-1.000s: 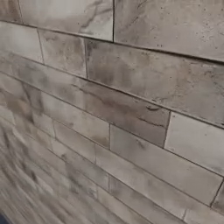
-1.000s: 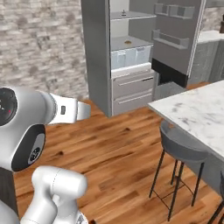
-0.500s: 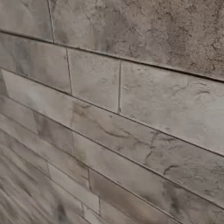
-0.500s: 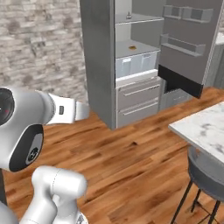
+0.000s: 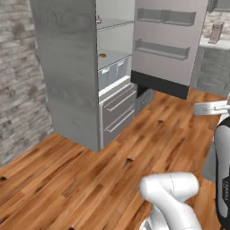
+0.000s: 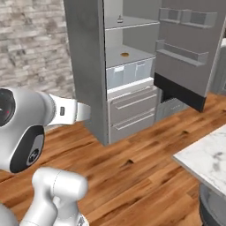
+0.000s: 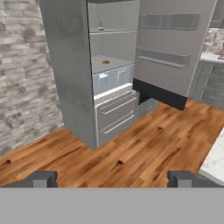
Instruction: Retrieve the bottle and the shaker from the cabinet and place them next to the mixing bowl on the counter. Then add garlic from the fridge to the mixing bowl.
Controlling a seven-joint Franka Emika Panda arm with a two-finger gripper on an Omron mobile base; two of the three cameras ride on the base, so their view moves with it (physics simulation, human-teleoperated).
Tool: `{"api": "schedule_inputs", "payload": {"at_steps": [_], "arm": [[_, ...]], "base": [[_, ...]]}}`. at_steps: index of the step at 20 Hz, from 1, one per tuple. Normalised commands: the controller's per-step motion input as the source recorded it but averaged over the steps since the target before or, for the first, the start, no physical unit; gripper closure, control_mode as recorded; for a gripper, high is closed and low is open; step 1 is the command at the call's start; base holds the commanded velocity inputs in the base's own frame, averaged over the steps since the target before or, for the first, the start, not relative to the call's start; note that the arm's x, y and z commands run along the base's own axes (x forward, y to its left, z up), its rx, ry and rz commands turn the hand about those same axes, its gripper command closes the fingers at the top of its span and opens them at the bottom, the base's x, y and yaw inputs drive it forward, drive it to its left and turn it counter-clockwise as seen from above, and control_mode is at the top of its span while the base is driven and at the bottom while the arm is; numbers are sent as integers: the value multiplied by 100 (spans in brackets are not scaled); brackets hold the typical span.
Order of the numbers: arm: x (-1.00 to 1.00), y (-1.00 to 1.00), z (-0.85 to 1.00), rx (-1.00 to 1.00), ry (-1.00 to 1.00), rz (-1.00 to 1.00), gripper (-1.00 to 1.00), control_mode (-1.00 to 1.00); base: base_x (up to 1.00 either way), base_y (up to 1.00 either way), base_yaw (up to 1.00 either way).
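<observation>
Your gripper (image 7: 112,178) stands spread wide with nothing between its fingers (image 7: 41,178); in the hand view the two dark tips sit far apart at the bottom, aimed across the wood floor (image 7: 131,148) at the fridge (image 7: 70,74). Nothing is touching the tips.

The fridge is well ahead of you, its door (image 7: 173,48) swung open to the right. You can see pale shelves inside, clear bins below them, and two grey drawers (image 7: 114,114) at the bottom. On the top shelf there is a small whitish thing with a pointed tip, most likely the garlic (image 7: 101,27); it is too small to be sure. From the right base view the same thing sits on the upper shelf (image 6: 119,18), and from the left base view it is near the shelf's left edge (image 5: 98,19). A small brown item (image 7: 106,62) lies on the shelf below; you cannot tell what it is.

The door carries two shelf racks (image 7: 162,57) on its inner face. A grey brick wall (image 7: 22,83) runs to the left of the fridge. A white marble counter (image 6: 207,161) comes in at the lower right of the right base view, its edge also at the right of the hand view. Farther right, past the door, grey base cabinets (image 5: 211,74) stand with a small block-like thing (image 5: 217,32) on top.
</observation>
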Motion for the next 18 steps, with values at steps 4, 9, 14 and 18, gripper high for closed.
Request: {"api": "schedule_inputs", "payload": {"at_steps": [4,9,14,18], "arm": [[0,0,0,0,0,0,-100,100],[0,0,0,0,0,0,-100,100],[0,0,0,0,0,0,-100,100],[0,0,0,0,0,0,-100,100]], "base": [[100,3,-15],[100,0,-11],[100,6,-10],[100,2,-2]]}}
